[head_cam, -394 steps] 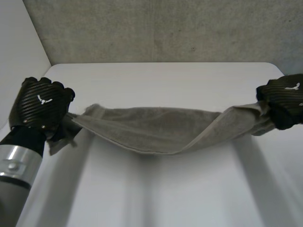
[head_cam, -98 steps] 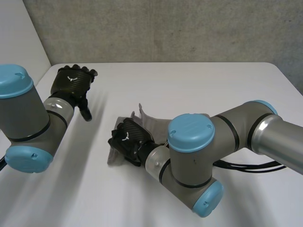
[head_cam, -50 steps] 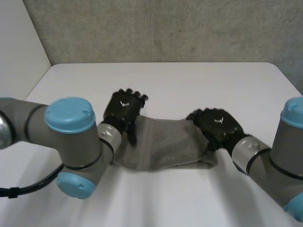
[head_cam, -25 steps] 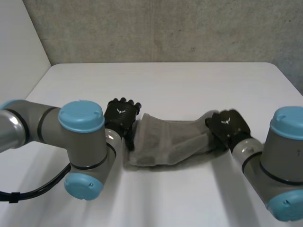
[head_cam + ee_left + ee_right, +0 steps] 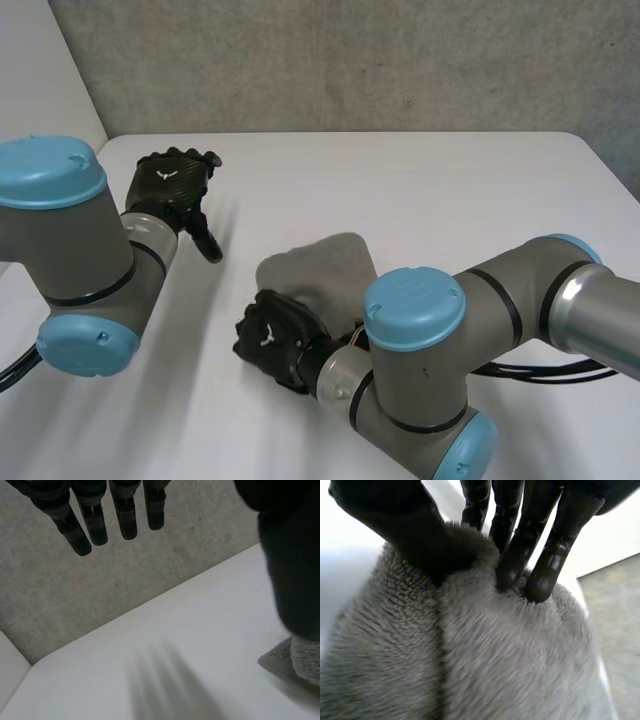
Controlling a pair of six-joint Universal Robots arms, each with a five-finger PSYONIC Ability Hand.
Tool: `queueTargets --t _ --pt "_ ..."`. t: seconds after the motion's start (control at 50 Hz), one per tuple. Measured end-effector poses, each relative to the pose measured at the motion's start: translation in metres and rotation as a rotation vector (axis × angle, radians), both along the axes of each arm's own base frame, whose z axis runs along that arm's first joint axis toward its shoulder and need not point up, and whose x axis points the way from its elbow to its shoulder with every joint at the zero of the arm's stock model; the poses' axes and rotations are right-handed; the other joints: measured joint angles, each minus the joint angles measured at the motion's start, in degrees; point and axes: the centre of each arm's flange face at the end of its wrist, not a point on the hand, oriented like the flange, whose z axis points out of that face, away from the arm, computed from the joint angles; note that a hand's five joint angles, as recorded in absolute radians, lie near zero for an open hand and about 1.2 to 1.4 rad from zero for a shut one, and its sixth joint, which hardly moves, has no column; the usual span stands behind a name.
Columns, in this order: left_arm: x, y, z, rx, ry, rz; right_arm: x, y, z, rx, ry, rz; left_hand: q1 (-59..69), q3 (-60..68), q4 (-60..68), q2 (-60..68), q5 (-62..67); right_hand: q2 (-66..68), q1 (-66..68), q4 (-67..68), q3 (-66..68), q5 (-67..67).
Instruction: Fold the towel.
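One edge should land square, pressed flat: right hand (image 5: 275, 340) pinches the towel (image 5: 325, 265); left hand (image 5: 172, 183) hangs open, empty.

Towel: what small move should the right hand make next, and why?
Probably set the pinched edge down flat and release: the right hand pinches the towel at its near edge, the cloth lies folded small, and the left hand hangs open, apart from it.

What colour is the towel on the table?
The towel is plain brownish grey, no pattern; the head view shows it best.
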Motion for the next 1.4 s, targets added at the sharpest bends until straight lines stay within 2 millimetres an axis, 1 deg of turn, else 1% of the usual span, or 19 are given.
queueTargets --t 0.02,0.06,0.14,0.24,0.3,0.38,0.52,0.66,0.76,0.86,0.94,1.0,1.08,1.14,1.26,1.3,1.32,1.34,1.4 --pt "0.001 0.000 -0.001 0.002 -0.001 0.002 -0.001 0.000 -0.001 0.016 0.002 -0.008 0.0 0.0 0.0 0.0 0.0 -12.8 -13.1 -11.3 -10.2 -11.7" --pt "0.002 0.000 -0.001 0.003 -0.001 0.002 -0.003 -0.002 0.001 0.037 -0.007 -0.031 0.0 0.0 0.0 0.0 0.0 -23.2 -25.4 -25.8 -22.2 -25.1" --pt "0.001 0.000 -0.002 0.002 0.001 -0.004 -0.008 -0.010 0.015 0.086 -0.070 -0.114 0.0 0.0 0.0 0.0 0.0 -30.1 -34.4 -37.5 -28.9 -34.0" --pt "-0.004 0.001 0.000 -0.015 0.011 -0.017 -0.024 -0.023 0.042 0.188 -0.199 -0.243 0.0 0.0 0.0 0.0 0.0 -35.3 -40.1 -41.2 -40.7 -42.5" --pt "-0.009 0.003 0.001 -0.031 0.026 -0.029 -0.036 -0.030 0.057 0.266 -0.278 -0.316 0.0 0.0 0.0 0.0 0.0 -35.3 -40.3 -41.2 -41.4 -43.6" --pt "-0.015 0.008 0.001 -0.037 0.048 -0.050 -0.047 -0.035 0.066 0.338 -0.334 -0.374 0.0 0.0 0.0 0.0 0.0 -35.3 -40.3 -41.2 -41.4 -43.6" --pt "-0.031 0.025 -0.009 0.010 0.096 -0.124 -0.077 -0.063 0.073 0.471 -0.414 -0.528 0.0 0.0 0.0 0.0 0.0 -35.3 -40.3 -41.2 -41.4 -43.6" --pt "-0.045 0.041 -0.033 0.084 0.088 -0.196 -0.090 -0.083 0.068 0.550 -0.450 -0.613 0.0 0.0 0.0 0.0 0.0 -35.3 -40.3 -41.2 -41.4 -43.6" --pt "-0.052 0.050 -0.057 0.143 0.054 -0.225 -0.089 -0.095 0.052 0.590 -0.437 -0.645 0.0 0.0 0.0 0.0 0.0 -35.3 -40.3 -41.2 -41.4 -43.6" --pt "-0.053 0.053 -0.082 0.201 0.010 -0.226 -0.084 -0.101 0.027 0.625 -0.392 -0.662 0.0 0.0 0.0 0.0 0.0 -35.3 -40.3 -41.2 -41.4 -43.6" --pt "-0.052 0.053 -0.093 0.227 -0.009 -0.222 -0.081 -0.103 0.012 0.642 -0.362 -0.669 0.0 0.0 0.0 0.0 0.0 -35.3 -40.3 -41.2 -41.4 -43.7" --pt "-0.052 0.052 -0.095 0.230 -0.016 -0.220 -0.080 -0.105 0.008 0.646 -0.353 -0.669 0.0 0.0 0.0 0.0 0.0 -35.3 -40.6 -41.2 -41.4 -43.7" --pt "-0.052 0.051 -0.089 0.216 -0.015 -0.220 -0.080 -0.106 0.012 0.639 -0.360 -0.665 0.0 0.0 0.0 0.0 0.0 -35.3 -40.6 -41.2 -41.4 -43.8" --pt "-0.053 0.050 -0.077 0.188 -0.002 -0.221 -0.082 -0.107 0.025 0.615 -0.387 -0.660 0.0 0.0 0.0 0.0 0.0 -35.3 -40.6 -41.2 -41.4 -43.9" --pt "-0.049 0.050 -0.036 0.108 0.041 -0.216 -0.096 -0.113 0.078 0.509 -0.504 -0.668 0.0 0.0 0.0 0.0 0.0 -35.3 -40.6 -41.2 -41.4 -43.9" --pt "-0.044 0.049 -0.014 0.065 0.065 -0.203 -0.108 -0.117 0.106 0.442 -0.571 -0.694 0.0 0.0 0.0 0.0 0.0 -35.3 -40.6 -41.2 -41.4 -43.9" --pt "-0.042 0.049 -0.009 0.055 0.070 -0.198 -0.111 -0.118 0.112 0.426 -0.586 -0.701 0.0 0.0 0.0 0.0 -0.1 -35.3 -40.6 -41.2 -41.4 -43.9" --pt "-0.036 0.048 0.005 0.028 0.084 -0.181 -0.118 -0.119 0.128 0.387 -0.623 -0.720 0.0 0.0 0.0 0.0 -0.2 -35.3 -40.6 -41.2 -41.4 -43.9" --pt "-0.021 0.044 0.033 -0.027 0.110 -0.138 -0.132 -0.119 0.153 0.314 -0.688 -0.766 0.0 0.0 0.0 0.0 -0.3 -35.3 -40.6 -41.2 -41.4 -43.9"
